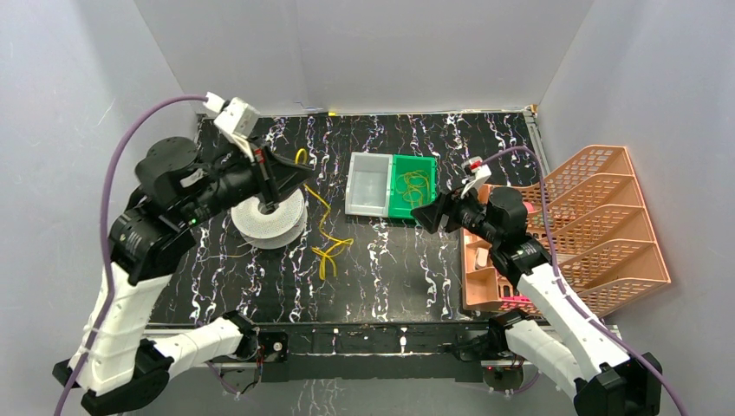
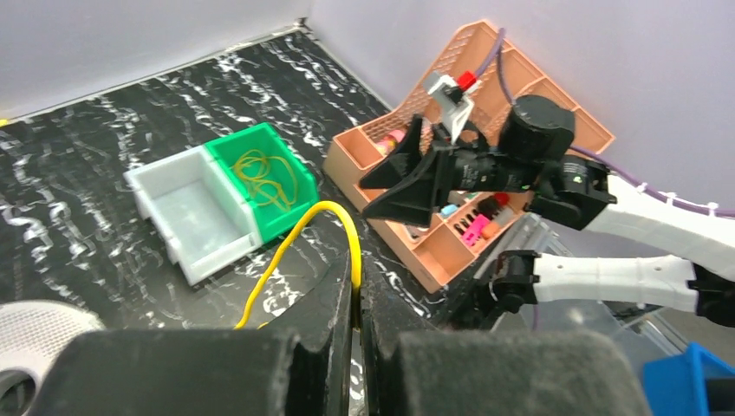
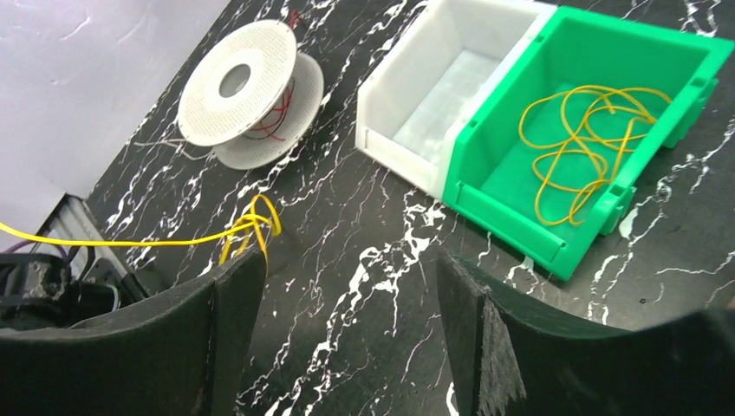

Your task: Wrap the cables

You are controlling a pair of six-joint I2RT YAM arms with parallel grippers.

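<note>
Pinching one yellow cable [image 2: 299, 227] between the tightly closed fingers [image 2: 334, 295] of the left gripper [image 2: 357, 303], raised at the left of the scene just over the far right edge of the white spool [image 1: 270, 227]. Letting that cable arch up out of the pinch and drop to the black marbled table [image 1: 390, 269], ending in a loose bunch lying just right of the spool. Showing a few thin red strands around the spool's core. Holding the right gripper [image 3: 347, 269] in the air at the right, near the green bin [image 3: 494, 165], fingers spread wide with nothing between them. Leaving other yellow cables [image 3: 581, 139] tangled inside the green bin, sitting at the far middle of the table and touching the white bin [image 3: 407, 95] on its left. Working the right arm just left of the orange rack [image 1: 607, 217].
</note>
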